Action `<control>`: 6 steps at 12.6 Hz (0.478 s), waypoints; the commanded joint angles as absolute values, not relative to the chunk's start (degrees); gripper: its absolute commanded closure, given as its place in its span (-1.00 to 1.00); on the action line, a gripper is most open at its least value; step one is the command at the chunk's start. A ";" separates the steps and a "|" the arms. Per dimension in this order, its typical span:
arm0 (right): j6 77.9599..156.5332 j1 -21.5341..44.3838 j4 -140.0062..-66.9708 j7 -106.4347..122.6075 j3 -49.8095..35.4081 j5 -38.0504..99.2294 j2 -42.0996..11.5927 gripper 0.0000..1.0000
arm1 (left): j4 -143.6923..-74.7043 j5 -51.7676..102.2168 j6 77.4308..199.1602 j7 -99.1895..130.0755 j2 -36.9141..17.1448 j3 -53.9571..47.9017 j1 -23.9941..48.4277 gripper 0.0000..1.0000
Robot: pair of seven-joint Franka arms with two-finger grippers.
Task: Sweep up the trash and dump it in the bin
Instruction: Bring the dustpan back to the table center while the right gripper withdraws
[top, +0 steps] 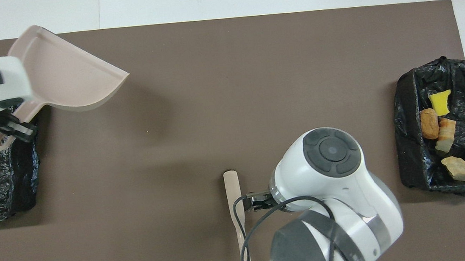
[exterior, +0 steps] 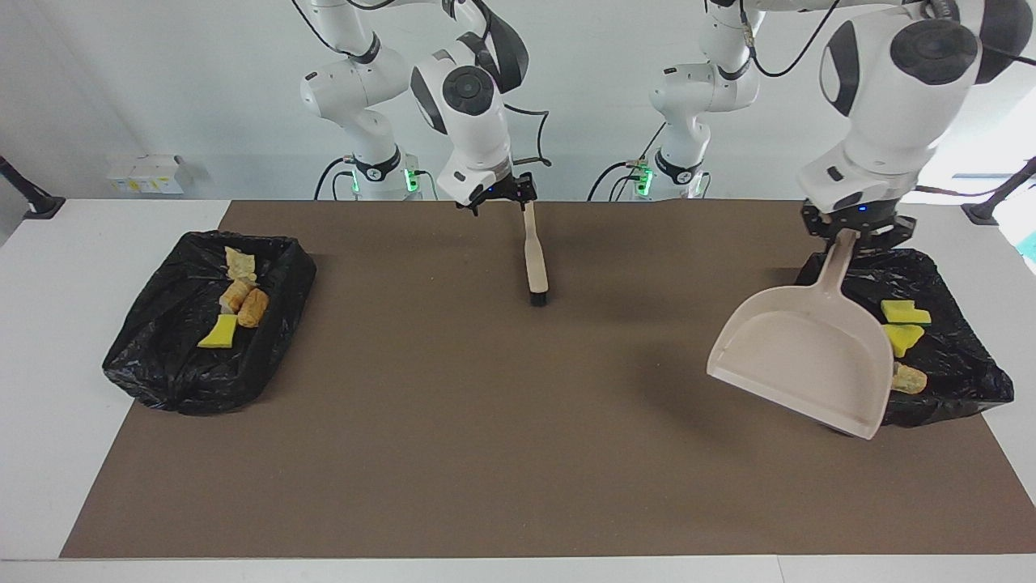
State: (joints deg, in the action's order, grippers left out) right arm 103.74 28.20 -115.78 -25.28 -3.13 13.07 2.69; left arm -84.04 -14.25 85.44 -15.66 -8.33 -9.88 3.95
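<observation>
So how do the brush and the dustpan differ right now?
The brush lies flat on the brown mat, while the dustpan hangs tilted in the air by the black bin, its handle gripped by the left gripper. The brush is slim with dark bristles; the dustpan is a broad scoop. The right gripper is open beside the brush's head. Both are beige.

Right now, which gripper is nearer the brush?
Right. The right gripper is open beside the brush head; the left gripper holds the dustpan by the left arm's bin.
</observation>
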 commanded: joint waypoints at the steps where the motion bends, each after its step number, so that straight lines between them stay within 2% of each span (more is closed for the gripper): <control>1: 101.26 23.48 -111.90 -21.11 -3.69 8.90 2.64 -1.00 | -86.74 -6.11 89.19 0.29 -7.91 -9.14 8.95 1.00; 4: 100.55 17.60 -108.64 -12.16 -3.69 3.96 2.55 -1.00 | -93.32 -2.37 100.68 11.31 -8.09 -9.05 16.59 1.00; 6: 99.06 13.03 -105.75 -4.34 -3.78 1.33 2.20 -1.00 | -95.53 -2.29 106.84 21.31 -10.35 -9.14 21.94 1.00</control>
State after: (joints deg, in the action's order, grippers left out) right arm 101.81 16.91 -109.03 -10.48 -3.04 3.73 2.73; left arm -92.82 -2.97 101.59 14.29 -9.54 -10.18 17.19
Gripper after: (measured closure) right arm 0.000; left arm 0.687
